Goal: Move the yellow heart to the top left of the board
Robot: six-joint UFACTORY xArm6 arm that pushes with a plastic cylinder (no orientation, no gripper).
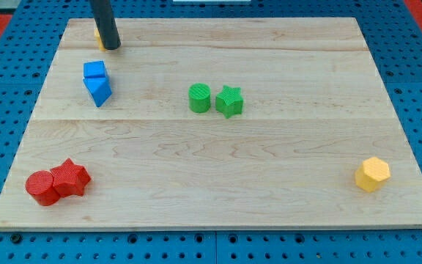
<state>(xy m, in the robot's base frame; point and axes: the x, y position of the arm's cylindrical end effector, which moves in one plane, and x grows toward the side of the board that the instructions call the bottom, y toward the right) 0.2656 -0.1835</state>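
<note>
Yellow heart sitting at the board's top-left, mostly hidden behind my tip.

Largest to smallest, all placed from the yellow heart point(98, 37): the desk point(284, 59) is carrying the wooden board, with the heart near its top-left corner. My tip point(112, 46), the end effector, is a plain rod with nothing to spread or pinch; it is pressing just right of the heart, seemingly touching. The red pair point(56, 182) is lying far below; the yellow hexagon point(373, 174) far down-right; the green cylinder point(200, 97) and green star point(229, 101) right and below; the blue cube point(94, 70) and blue wedge point(98, 90) just below. Judging the move nearly done: any last nudge is wanting short, slow pushes leftward, avoiding overshoot off the edge.
</note>
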